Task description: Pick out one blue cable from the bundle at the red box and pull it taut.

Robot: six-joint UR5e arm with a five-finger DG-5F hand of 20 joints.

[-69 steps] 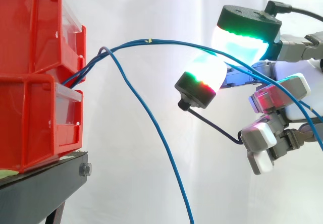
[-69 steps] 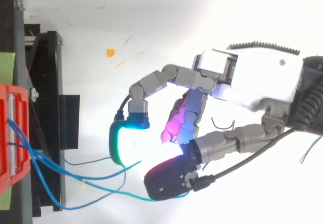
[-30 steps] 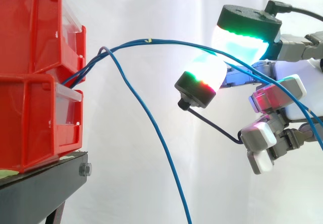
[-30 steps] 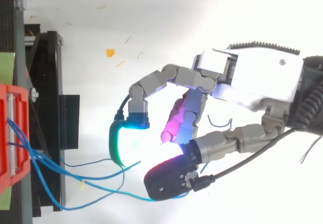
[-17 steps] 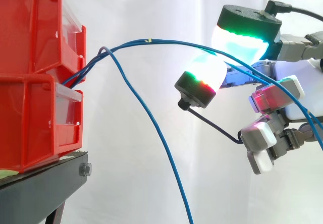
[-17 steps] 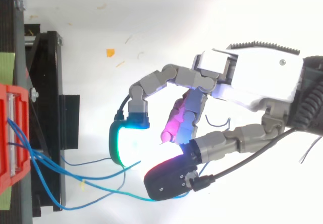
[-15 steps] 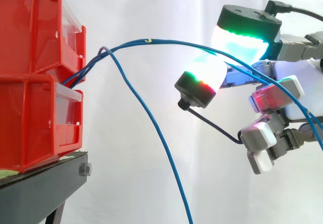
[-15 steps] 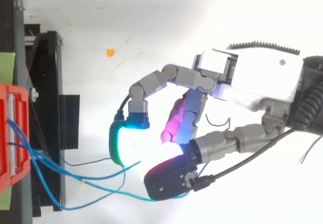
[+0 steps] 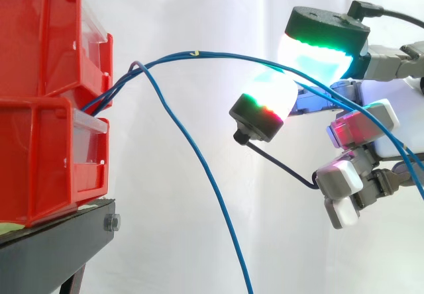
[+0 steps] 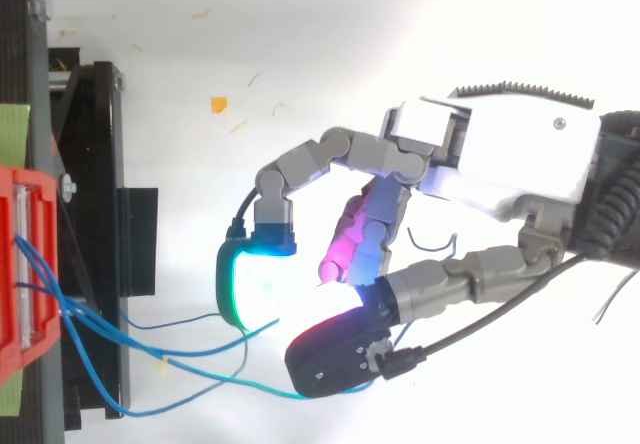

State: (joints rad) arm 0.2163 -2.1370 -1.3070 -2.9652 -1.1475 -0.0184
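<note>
Two stacked red boxes [image 9: 46, 102] sit on a black stand [image 9: 53, 247] at the left. A bundle of blue cables [image 9: 218, 56] leaves the gap between them and arches right to my hand [image 9: 387, 132]. Two strands run between a green-glowing fingertip [image 9: 318, 46] and a red-edged fingertip [image 9: 265, 105], then drop past the palm at the right edge. The fingers are curled round these strands. Another blue cable [image 9: 205, 175] hangs loose below the arch. From above, the hand [image 10: 520, 154] reaches left and the strands [image 10: 180, 349] sag between the box [image 10: 20, 274] and the pads.
A small yellow tag [image 9: 194, 53] marks one strand near the top of the arch. The white curtain backs the scene. An orange scrap [image 10: 218, 105] lies on the white floor. Open space lies between the stand and the hand.
</note>
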